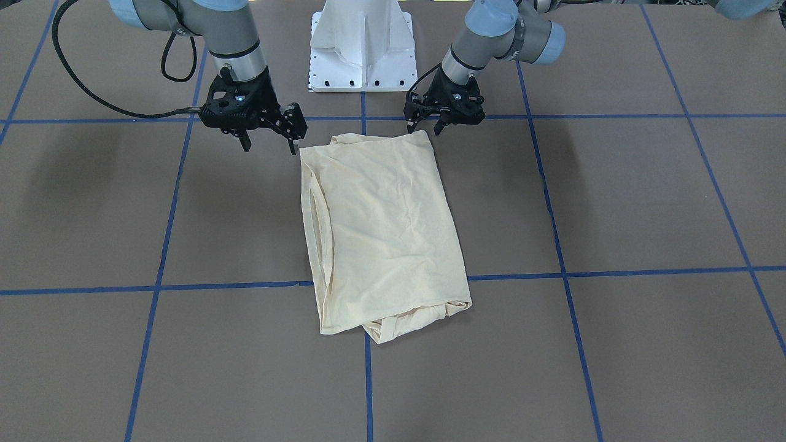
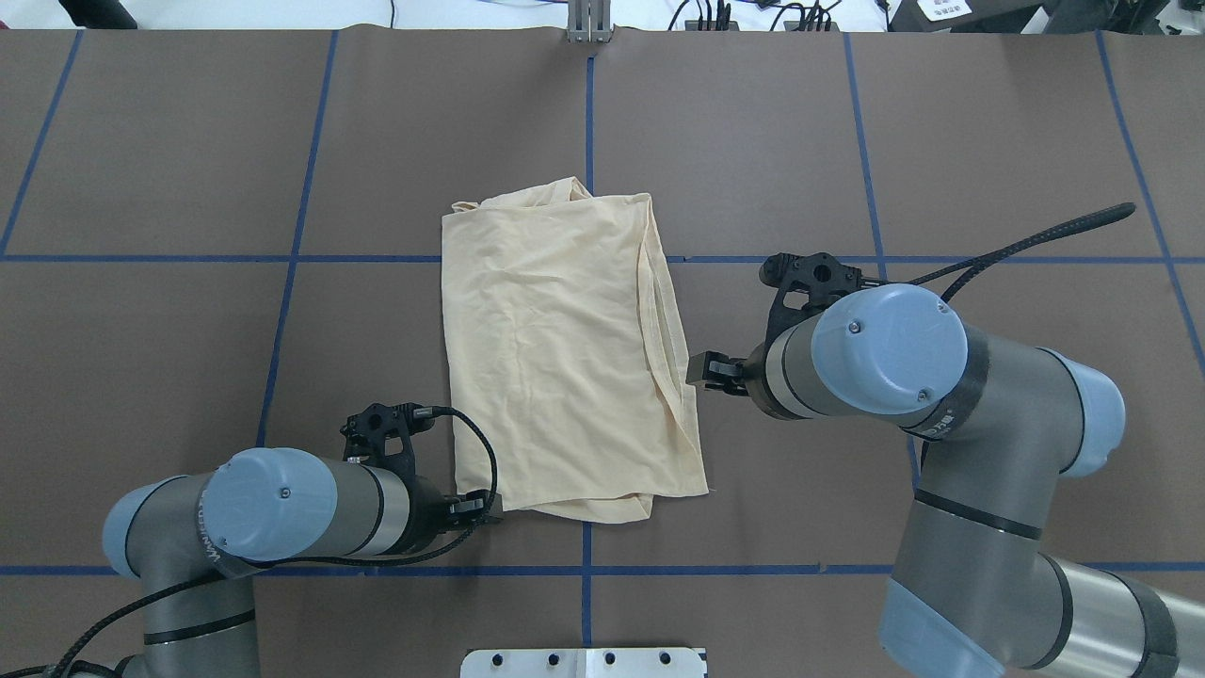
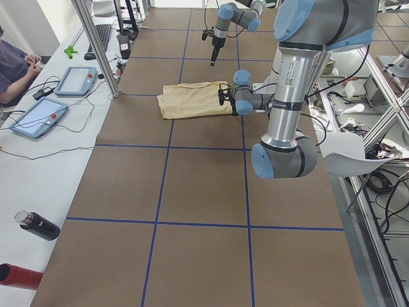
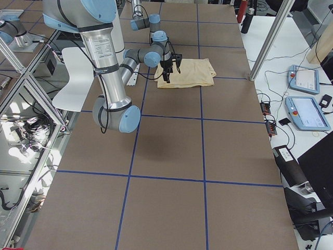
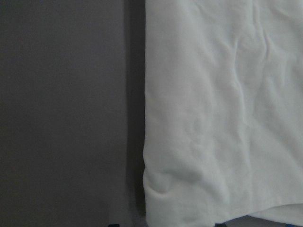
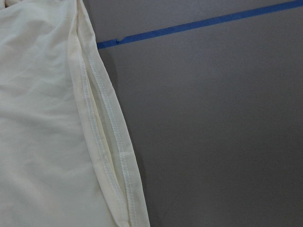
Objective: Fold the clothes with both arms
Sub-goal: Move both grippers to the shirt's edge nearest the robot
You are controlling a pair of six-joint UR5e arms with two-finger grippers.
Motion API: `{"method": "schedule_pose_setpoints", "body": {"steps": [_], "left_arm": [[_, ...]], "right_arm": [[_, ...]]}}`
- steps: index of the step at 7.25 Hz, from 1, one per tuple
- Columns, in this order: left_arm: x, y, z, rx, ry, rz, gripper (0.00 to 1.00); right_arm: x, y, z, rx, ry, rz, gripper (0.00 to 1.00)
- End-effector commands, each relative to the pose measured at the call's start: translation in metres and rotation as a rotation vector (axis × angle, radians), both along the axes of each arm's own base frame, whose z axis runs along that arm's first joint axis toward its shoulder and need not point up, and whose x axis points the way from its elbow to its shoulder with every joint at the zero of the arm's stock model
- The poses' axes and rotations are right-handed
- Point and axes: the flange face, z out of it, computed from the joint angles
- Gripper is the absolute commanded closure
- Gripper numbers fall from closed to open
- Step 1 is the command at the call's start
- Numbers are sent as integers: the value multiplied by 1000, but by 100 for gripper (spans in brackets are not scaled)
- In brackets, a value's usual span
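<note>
Folded T-shirt (image 1: 381, 227) lies flat between left tool (image 1: 425, 127) and right tool (image 1: 269, 145).

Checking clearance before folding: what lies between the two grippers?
Only the robot-side end of the T-shirt lies between left gripper and right gripper, per the overhead view.

The T-shirt (image 1: 384, 233) is noted as thin, soft cloth, matt and lightly creased; double-stitched hems are seen along one edge. The table (image 1: 645, 202) is covered by a smooth, matt brown sheet, paper-like, marked with blue tape (image 1: 562, 258). The left arm (image 1: 491, 43) and right arm (image 1: 227, 37) are made up of satin silver tubes, matt grey joints and smooth light blue caps. The left gripper (image 1: 425, 127) and right gripper (image 1: 269, 144) are finished in matt black. The cable (image 1: 80, 86) is sheathed in ribbed black. The pedestal base (image 1: 362, 43) is coated smooth white.
</note>
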Motion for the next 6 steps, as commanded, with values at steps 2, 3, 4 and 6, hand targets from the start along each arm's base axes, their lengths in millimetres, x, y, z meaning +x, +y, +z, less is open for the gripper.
{"method": "schedule_pose_setpoints", "body": {"steps": [2, 3, 4, 6], "left_arm": [[10, -4, -11, 1, -31, 4, 34], [10, -6, -10, 1, -35, 1, 35], [10, -8, -7, -1, -41, -2, 36], [9, -13, -4, -1, -47, -12, 36]], "right_arm": [[0, 1, 2, -3, 2, 0, 0], [0, 1, 2, -3, 2, 0, 0], [0, 1, 2, -5, 0, 2, 0], [1, 1, 2, -6, 0, 5, 0]]}}
